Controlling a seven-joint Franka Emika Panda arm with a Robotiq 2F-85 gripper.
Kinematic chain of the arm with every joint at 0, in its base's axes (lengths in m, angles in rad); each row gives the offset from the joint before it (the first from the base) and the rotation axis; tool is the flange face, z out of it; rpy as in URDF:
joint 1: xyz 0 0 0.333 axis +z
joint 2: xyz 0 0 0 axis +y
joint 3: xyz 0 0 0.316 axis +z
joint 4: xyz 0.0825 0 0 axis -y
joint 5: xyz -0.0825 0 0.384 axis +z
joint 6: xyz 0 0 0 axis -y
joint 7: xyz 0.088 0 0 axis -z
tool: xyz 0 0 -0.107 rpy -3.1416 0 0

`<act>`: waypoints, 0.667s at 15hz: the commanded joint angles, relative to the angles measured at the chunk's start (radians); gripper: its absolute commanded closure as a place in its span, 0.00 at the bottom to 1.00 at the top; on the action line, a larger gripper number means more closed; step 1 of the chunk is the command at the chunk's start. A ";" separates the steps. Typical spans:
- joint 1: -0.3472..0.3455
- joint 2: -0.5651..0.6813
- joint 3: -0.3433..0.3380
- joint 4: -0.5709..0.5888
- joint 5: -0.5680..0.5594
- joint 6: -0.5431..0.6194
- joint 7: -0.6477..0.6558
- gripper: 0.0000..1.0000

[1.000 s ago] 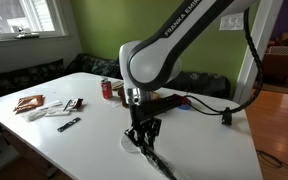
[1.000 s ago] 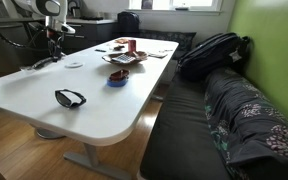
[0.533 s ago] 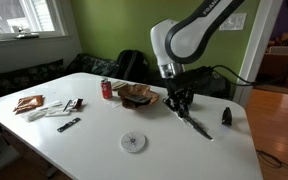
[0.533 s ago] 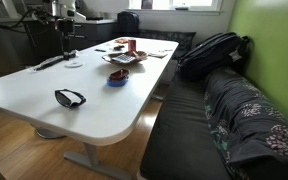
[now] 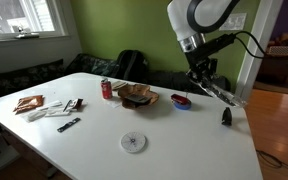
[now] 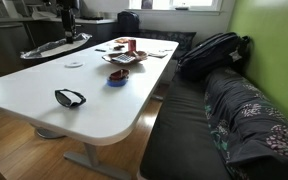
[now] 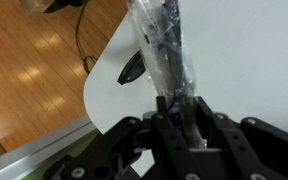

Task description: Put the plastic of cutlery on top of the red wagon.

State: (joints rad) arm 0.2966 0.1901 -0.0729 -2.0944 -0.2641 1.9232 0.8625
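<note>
My gripper [image 5: 200, 72] is shut on the plastic of cutlery [image 5: 222, 93], a long clear packet that hangs slanted in the air above the table. In the wrist view the packet [image 7: 162, 45] runs up from between the jaws [image 7: 180, 112]. The other exterior view shows the gripper [image 6: 65, 14] high up, with the packet [image 6: 56, 45] below it. The red wagon [image 5: 181, 101], small and red with blue parts, stands on the white table just below and to the left of the gripper. It also shows in an exterior view [image 6: 117, 78].
Dark sunglasses [image 5: 225, 116] [image 7: 132, 70] lie near the table's edge, with wood floor beyond. A round white disc [image 5: 133, 142], a red soda can [image 5: 107, 89], a brown crumpled wrapper [image 5: 137, 95] and white packets [image 5: 64, 110] lie further along the table. A bench with a backpack [image 6: 212, 52] stands beside it.
My gripper has carried the cutlery packet from above the white disc across the table and upward, to a spot by the red wagon and sunglasses.
</note>
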 commanded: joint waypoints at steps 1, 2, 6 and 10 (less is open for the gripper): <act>-0.061 -0.002 0.053 0.021 -0.055 -0.052 -0.049 0.92; -0.071 -0.001 0.057 0.036 -0.098 -0.089 -0.109 0.92; -0.111 0.072 0.057 0.171 -0.231 -0.158 -0.326 0.92; -0.117 0.158 0.071 0.281 -0.302 -0.110 -0.516 0.92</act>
State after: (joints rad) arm 0.1901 0.2623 -0.0291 -1.9046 -0.5160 1.8046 0.4572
